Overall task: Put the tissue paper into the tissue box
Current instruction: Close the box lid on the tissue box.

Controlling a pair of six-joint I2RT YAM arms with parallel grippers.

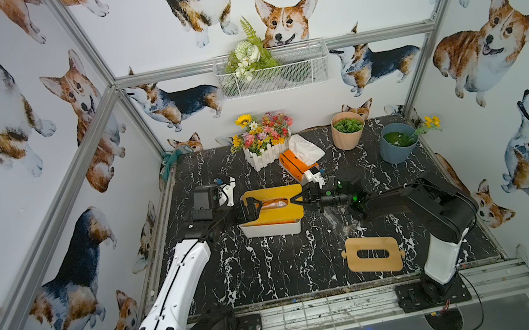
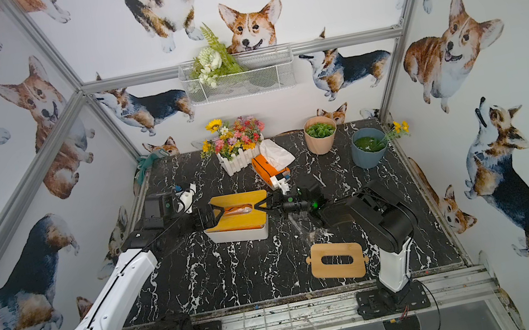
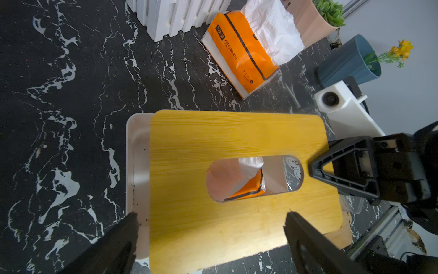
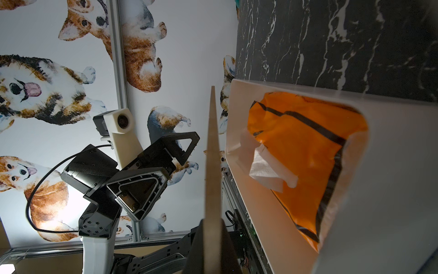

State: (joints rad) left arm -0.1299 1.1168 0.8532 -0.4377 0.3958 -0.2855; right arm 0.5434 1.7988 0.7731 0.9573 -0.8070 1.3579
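Nearest to the top camera, the left arm [image 1: 180, 281] is seen at the lower left of the frame. It is stretched to the middle, where the left gripper [image 1: 251, 210] is placed at one end of the lid [image 1: 272, 195], its jaws spread wide and nothing gripped between them. The opposite end of the lid is pinched by the right gripper [image 1: 295, 200], whose jaws are closed narrowly on the thin edge. The lid is held just above the box [image 1: 272, 229]; in the right wrist view a gap is seen between them. The pack [image 4: 303, 132] is already lying inside the box, and a white sheet [image 4: 265, 166] is raised from it under the slot.

Because the lid is gripped at one end only, it could be turned in the jaws when it is pressed down. It appears shifted against the rim, so it could be set down crooked or caught on the wall. The sheet could be trapped under the wood instead of being passed through the slot. The box looks light and could be pushed along the table [image 1: 274, 273] if it is struck by the open left jaws.

The table is patterned as black marble with white veins. A second lid [image 1: 372, 255] is laid at the lower right, well apart. A second pack [image 1: 294, 164] is lying above the middle, just beside a flower fence [image 1: 264, 158]; a pink pot [image 1: 348, 139] and a blue pot [image 1: 397, 151] are placed to the right of it. The walls are covered with corgi pictures, and a wire basket [image 1: 276, 73] is hung at the upper middle.
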